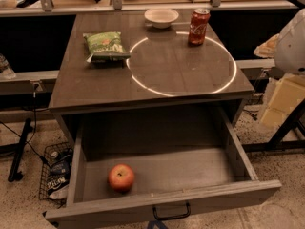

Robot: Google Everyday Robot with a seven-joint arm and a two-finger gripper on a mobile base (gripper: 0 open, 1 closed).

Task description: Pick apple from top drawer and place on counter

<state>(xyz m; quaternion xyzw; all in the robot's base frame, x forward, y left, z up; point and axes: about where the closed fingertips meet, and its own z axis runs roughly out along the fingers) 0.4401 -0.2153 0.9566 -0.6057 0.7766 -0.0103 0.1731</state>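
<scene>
The red apple (121, 177) with a yellowish patch lies in the front left of the open top drawer (238, 154), close to the front panel with its black handle (171, 213). The counter (90, 85) above it bears a thin white circle (183, 61). My gripper and a white part of my arm (291, 42) show at the right edge, level with the counter and well away from the apple.
On the counter stand a green chip bag (104, 45) at the left, a white bowl (161, 17) at the back and a red soda can (198, 26) on the circle's far rim. A wire basket (56, 173) sits on the floor at the left of the drawer.
</scene>
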